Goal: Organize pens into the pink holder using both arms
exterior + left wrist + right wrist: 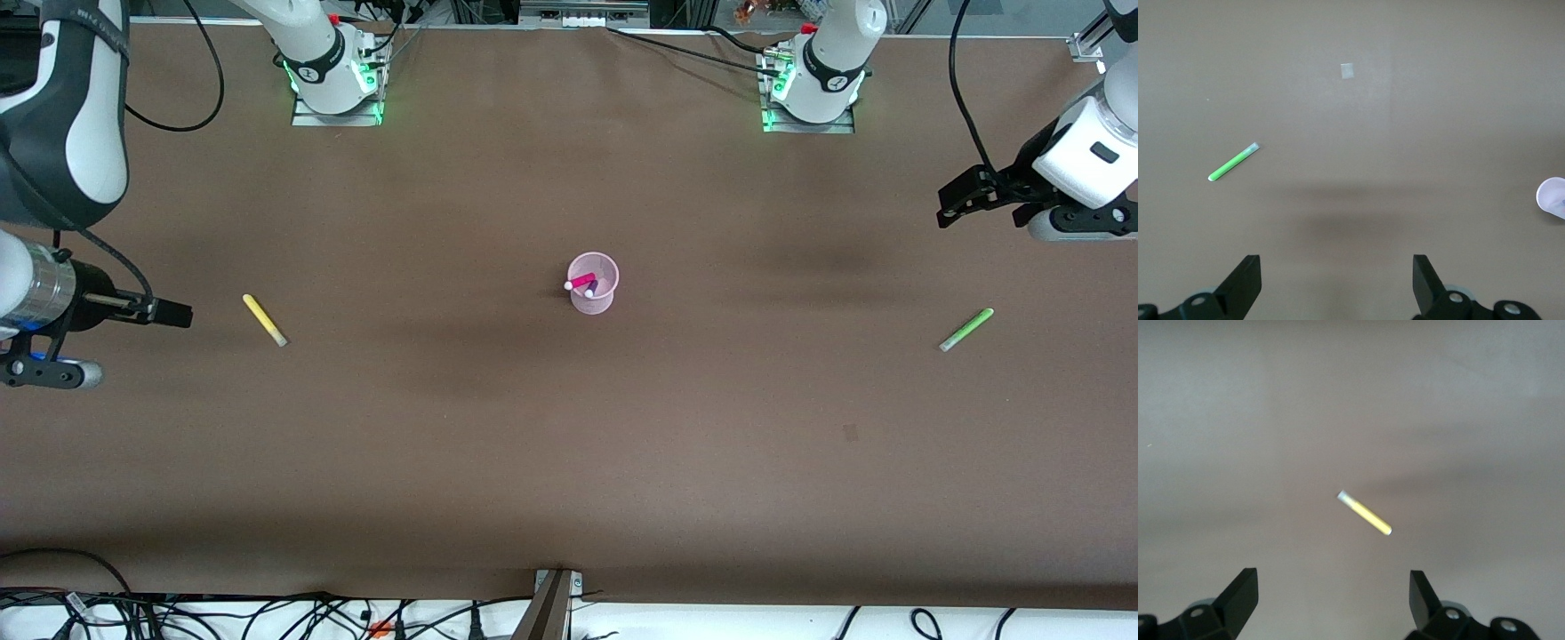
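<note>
The pink holder (pixel 593 284) stands mid-table with the magenta-pink pen (pixel 582 281) and the dark purple pen (pixel 591 289) in it. Its rim also shows at the edge of the left wrist view (pixel 1553 197). The yellow pen (pixel 264 320) lies flat toward the right arm's end and shows in the right wrist view (pixel 1365 513). The light green pen (pixel 966 330) lies flat toward the left arm's end and shows in the left wrist view (pixel 1233 162). My right gripper (pixel 171 312) (pixel 1333 597) is open and empty, up in the air beside the yellow pen. My left gripper (pixel 949 206) (pixel 1337 280) is open and empty, up over the table near the green pen.
The brown table (pixel 569 462) carries a small pale square patch (pixel 1347 70), also faintly seen in the front view (pixel 851 433). The arm bases (pixel 333 80) (pixel 813 89) stand at the table's edge farthest from the front camera. Cables hang along the nearest edge.
</note>
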Tool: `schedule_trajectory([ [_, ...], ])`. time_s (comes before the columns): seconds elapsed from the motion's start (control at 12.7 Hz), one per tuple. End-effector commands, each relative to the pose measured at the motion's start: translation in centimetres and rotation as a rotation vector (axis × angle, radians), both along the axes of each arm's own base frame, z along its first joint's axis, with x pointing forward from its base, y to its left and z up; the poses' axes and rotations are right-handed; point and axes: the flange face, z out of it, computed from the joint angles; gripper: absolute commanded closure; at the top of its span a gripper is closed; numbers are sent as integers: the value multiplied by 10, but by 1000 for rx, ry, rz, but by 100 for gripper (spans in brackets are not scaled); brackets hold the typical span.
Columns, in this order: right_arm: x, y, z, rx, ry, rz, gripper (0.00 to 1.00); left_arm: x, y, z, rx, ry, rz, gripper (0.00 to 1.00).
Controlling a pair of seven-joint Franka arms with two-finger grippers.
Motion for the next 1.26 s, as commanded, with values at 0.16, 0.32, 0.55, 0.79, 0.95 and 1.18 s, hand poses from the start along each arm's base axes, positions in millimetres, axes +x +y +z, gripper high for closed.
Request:
schedule_trajectory([
  [0.16,2,-23,-7,1,-24,43,0,1,-10,14,-1,-3,-15,0],
  [0.32,-1,-22,4,10,-34,46,0,1,-10,14,-1,-3,-16,0],
  [0.55,-4,-16,12,12,-44,56,0,1,-11,14,-3,-3,-18,0],
  [0.79,-7,-28,10,24,-44,49,0,1,-11,14,-3,-3,-18,0],
  [0.95,-9,-49,12,32,-53,24,0,1,-11,14,-3,-3,-18,0],
  [1.18,-32,-63,9,75,-122,29,0,1,-11,15,-3,-5,-18,0],
])
